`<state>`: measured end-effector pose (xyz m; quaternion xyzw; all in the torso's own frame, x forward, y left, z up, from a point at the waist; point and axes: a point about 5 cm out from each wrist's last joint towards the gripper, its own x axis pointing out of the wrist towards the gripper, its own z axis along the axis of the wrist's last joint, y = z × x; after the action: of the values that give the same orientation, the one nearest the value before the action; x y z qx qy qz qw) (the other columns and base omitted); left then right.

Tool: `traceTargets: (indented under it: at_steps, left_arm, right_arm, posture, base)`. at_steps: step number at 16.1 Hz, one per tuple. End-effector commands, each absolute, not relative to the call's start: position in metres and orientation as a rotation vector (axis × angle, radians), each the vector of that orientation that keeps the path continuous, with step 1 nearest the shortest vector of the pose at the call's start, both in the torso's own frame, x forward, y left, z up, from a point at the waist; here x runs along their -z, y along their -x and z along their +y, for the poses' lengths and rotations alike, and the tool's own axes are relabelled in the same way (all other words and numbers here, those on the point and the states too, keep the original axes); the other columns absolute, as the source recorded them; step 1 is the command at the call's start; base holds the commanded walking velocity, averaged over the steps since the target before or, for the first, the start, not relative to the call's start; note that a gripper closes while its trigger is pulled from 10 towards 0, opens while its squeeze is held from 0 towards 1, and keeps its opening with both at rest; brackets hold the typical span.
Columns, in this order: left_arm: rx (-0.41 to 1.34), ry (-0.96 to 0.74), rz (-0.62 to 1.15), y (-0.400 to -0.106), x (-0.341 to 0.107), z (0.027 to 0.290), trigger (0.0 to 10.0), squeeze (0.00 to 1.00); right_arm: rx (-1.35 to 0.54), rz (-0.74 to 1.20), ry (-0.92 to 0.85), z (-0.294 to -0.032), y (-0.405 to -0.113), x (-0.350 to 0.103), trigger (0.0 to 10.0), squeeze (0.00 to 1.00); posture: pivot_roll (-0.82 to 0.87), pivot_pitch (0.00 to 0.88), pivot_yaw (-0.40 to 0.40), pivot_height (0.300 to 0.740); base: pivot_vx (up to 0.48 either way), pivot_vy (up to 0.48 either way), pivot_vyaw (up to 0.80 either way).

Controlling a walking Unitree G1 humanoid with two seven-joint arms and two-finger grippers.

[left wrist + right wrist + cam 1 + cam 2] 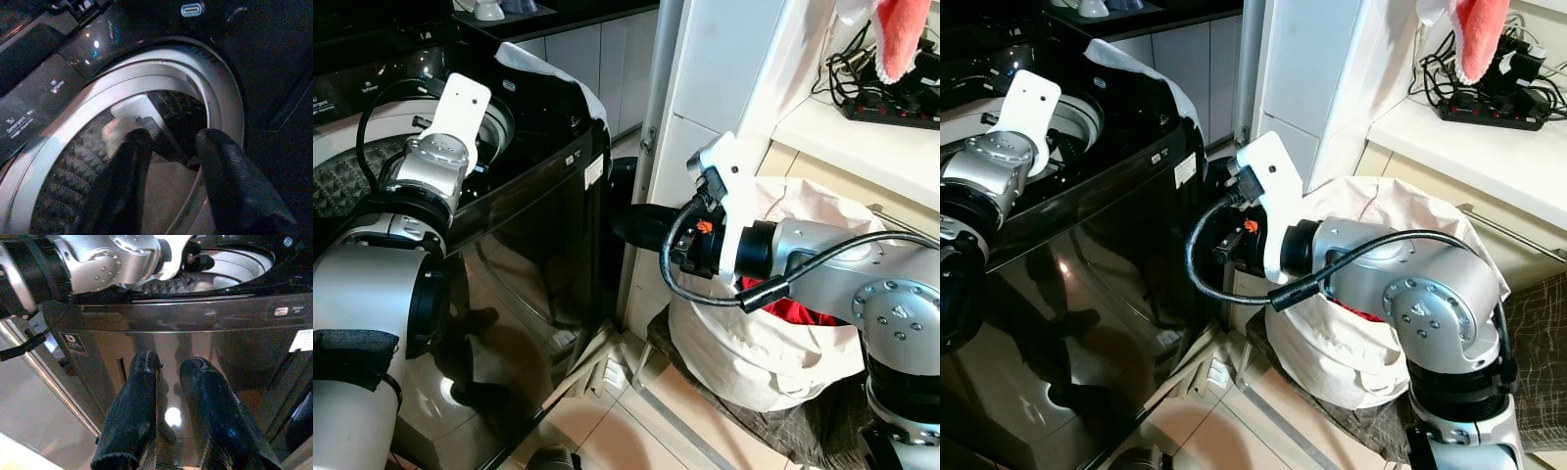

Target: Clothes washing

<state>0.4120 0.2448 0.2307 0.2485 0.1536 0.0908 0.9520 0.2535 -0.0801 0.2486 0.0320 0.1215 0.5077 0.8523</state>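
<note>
A black top-loading washing machine (543,225) stands at the left with its lid up. My left gripper (173,147) hangs open over the round drum opening (222,98), nothing between its fingers. A pale beige cloth (166,196) lies inside the drum below it. A white laundry bag (773,352) sits on the floor at the right, with a red garment (795,313) showing inside. My right gripper (170,364) is low between the bag and the washer, pointing at the machine's glossy side panel (234,347). Its fingers stand slightly apart and hold nothing.
A white cabinet (724,88) rises right behind the bag. A counter (862,137) at the right carries a black power strip (891,103), and a pink-red towel (901,34) hangs above it. A grey mat (803,431) lies under the bag on the tiled floor (607,421).
</note>
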Motion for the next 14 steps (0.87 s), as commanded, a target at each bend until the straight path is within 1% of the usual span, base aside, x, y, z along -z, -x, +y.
traceTargets:
  at_steps: [1,3,4,5,6,7,8,9,10,11,12,13,14]
  left_arm:
    - [-0.169,-0.493,0.271,-0.416,-0.244,0.237,10.0,1.00]
    - [-0.170,-0.489,0.267,-0.416,-0.244,0.236,10.0,1.00]
    - [-0.197,-0.493,0.236,-0.417,-0.247,0.237,10.0,1.00]
    - [-0.216,-0.472,0.153,-0.419,-0.257,0.234,10.0,1.00]
    - [-0.216,-0.472,0.153,-0.419,-0.257,0.234,10.0,1.00]
    - [-0.239,-0.368,-0.020,-0.421,-0.281,0.226,10.0,0.00]
    - [-0.232,-0.315,-0.064,-0.422,-0.288,0.223,10.0,0.00]
    - [-0.231,-0.301,-0.076,-0.422,-0.290,0.221,10.0,0.00]
    - [-0.206,-0.280,-0.114,-0.422,-0.292,0.216,10.0,0.00]
    - [-0.169,-0.283,-0.135,-0.422,-0.290,0.211,10.0,0.00]
    - [-0.103,-0.248,-0.183,-0.420,-0.288,0.202,10.0,0.00]
    - [0.102,-0.164,-0.287,-0.415,-0.285,0.178,10.0,0.00]
    - [0.314,-0.098,-0.337,-0.401,-0.274,0.154,10.0,0.00]
  right_arm:
    - [-1.040,0.249,-0.056,-0.083,-0.257,-0.252,10.0,0.00]
    - [-1.014,0.251,-0.059,-0.085,-0.260,-0.252,10.0,0.00]
    - [-0.992,0.247,-0.063,-0.087,-0.263,-0.253,10.0,0.00]
    - [-0.963,0.243,-0.068,-0.091,-0.266,-0.253,10.0,0.00]
    - [-0.963,0.243,-0.068,-0.091,-0.266,-0.253,10.0,0.00]
    - [-0.837,0.235,-0.074,-0.100,-0.279,-0.253,10.0,0.00]
    - [-0.743,0.224,-0.088,-0.107,-0.288,-0.254,10.0,0.00]
    - [-0.693,0.220,-0.103,-0.111,-0.292,-0.254,10.0,0.00]
    - [-0.593,0.217,-0.099,-0.121,-0.299,-0.252,10.0,0.00]
    - [-0.509,0.221,-0.089,-0.131,-0.304,-0.248,10.0,0.00]
    - [-0.452,0.213,-0.084,-0.139,-0.309,-0.247,10.0,0.00]
    - [-0.396,0.211,-0.069,-0.147,-0.314,-0.245,10.0,0.00]
    - [-0.345,0.223,-0.061,-0.157,-0.320,-0.240,10.0,0.00]
  posture:
    - [0.01,0.000,-0.064,0.740]
    - [0.01,0.000,-0.060,0.740]
    - [0.01,0.000,-0.064,0.740]
    - [0.01,0.000,-0.067,0.740]
    - [0.01,0.000,-0.067,0.740]
    - [0.00,0.000,-0.060,0.740]
    - [0.00,0.000,-0.051,0.740]
    - [0.00,0.000,-0.049,0.740]
    - [0.00,0.000,-0.041,0.740]
    - [0.00,0.000,-0.040,0.740]
    - [0.00,0.000,-0.043,0.740]
    - [0.00,0.000,-0.040,0.740]
    - [0.00,0.000,-0.039,0.740]
  base:
    - [0.000,0.000,0.00]
    - [0.000,0.000,0.00]
    - [0.000,0.000,0.00]
    - [0.000,0.000,0.00]
    - [0.000,0.000,0.00]
    - [0.000,0.000,0.00]
    - [0.000,0.000,0.00]
    - [0.000,0.000,0.00]
    - [0.000,0.000,0.00]
    - [0.000,0.000,0.00]
    - [0.000,0.000,0.00]
    - [0.000,0.000,0.00]
    - [0.000,0.000,0.00]
